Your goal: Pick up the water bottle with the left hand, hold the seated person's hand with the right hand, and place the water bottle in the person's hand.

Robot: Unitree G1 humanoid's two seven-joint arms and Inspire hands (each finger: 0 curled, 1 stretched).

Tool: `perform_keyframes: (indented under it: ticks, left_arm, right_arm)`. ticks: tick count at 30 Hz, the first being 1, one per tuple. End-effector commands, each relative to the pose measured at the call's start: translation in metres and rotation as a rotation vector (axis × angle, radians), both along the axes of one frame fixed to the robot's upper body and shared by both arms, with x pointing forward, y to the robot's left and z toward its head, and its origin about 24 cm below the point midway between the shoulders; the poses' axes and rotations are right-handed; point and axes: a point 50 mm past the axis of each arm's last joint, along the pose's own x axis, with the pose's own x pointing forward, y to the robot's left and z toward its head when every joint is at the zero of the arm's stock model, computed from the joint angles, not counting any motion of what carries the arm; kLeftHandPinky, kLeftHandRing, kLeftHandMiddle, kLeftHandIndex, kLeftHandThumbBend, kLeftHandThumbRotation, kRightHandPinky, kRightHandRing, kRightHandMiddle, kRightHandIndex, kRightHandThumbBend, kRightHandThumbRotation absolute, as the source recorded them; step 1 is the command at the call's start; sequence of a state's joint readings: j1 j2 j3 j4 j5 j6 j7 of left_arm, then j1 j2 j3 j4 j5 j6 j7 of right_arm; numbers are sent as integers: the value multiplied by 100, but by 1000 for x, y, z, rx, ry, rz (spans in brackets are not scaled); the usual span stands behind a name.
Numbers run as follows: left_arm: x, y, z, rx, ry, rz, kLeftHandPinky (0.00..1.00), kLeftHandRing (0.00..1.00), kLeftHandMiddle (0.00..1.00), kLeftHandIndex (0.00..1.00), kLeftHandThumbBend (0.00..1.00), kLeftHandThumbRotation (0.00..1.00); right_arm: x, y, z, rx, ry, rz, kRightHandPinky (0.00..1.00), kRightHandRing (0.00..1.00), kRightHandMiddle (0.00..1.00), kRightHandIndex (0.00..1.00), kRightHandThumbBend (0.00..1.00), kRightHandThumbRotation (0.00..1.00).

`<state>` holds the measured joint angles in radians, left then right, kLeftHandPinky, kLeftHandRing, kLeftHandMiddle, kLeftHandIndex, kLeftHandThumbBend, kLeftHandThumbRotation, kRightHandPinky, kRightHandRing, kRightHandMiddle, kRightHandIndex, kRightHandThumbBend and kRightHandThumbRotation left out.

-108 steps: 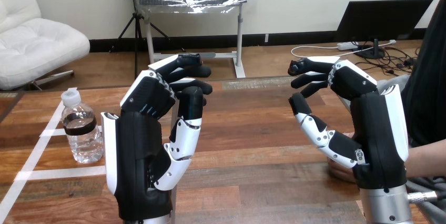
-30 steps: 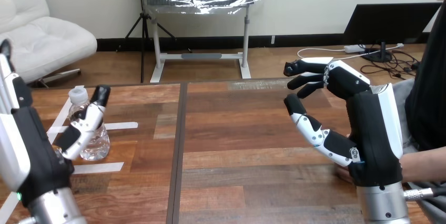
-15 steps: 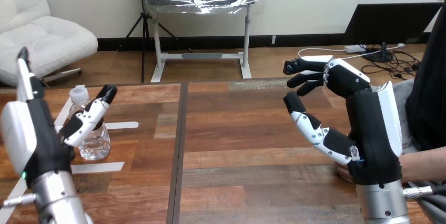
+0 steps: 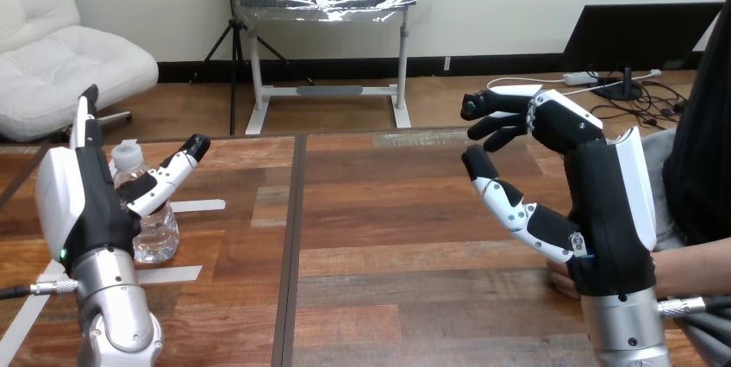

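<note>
Head view: the left hand (image 4: 82, 199) has swung in beside the water bottle (image 4: 159, 229) standing on the surface (image 4: 388, 238), fingers straight, thumb spread across it (step 1, the grasp, looks close), while the right hand (image 4: 603, 203) hangs loosely bent, empty, over the person's hand (image 4: 562, 281).

The frame was bright and evenly lit, light falling softly from above. A pale sheen lay across the wooden table (image 4: 405, 255) at the centre and lower middle, and the white shells of the left hand (image 4: 82, 203) at lower left and the right hand (image 4: 608, 203) at right caught soft highlights. The clear water bottle (image 4: 159, 233) at left glinted faintly; shadows were weak and soft-edged
</note>
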<state>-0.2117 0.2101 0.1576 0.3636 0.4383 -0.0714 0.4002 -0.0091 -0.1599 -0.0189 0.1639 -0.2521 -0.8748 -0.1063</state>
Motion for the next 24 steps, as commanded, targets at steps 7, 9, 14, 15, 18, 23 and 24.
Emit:
perform_keyframes:
  ticks: [7,9,14,15,18,23,24]
  left_arm:
    - [34,1,20,49,14,-52,80,89,92,93,93,56]
    - [36,1,20,49,22,-53,80,89,92,93,93,56]
    - [40,1,20,52,31,-58,79,89,93,93,93,56]
    - [41,1,20,57,36,-58,79,89,93,93,93,57]
    - [44,1,20,63,45,-59,79,89,93,92,93,57]
    - [47,2,20,58,57,-58,79,89,93,92,93,58]
    - [47,2,21,60,59,-59,80,89,93,92,94,58]
  right_arm:
    - [10,0,16,-4,-78,-8,45,55,62,62,44,0]
    - [10,0,16,-1,-74,-9,45,55,62,62,44,0]
    - [10,0,16,-4,-70,-11,45,55,62,62,45,0]
    - [10,0,16,-5,-70,-10,45,55,62,62,45,0]
    - [10,0,16,-5,-68,-9,45,55,62,62,45,0]
    - [11,-1,17,-6,-69,-9,45,56,62,62,45,0]
    - [11,-1,17,-9,-70,-10,45,56,62,62,45,1]
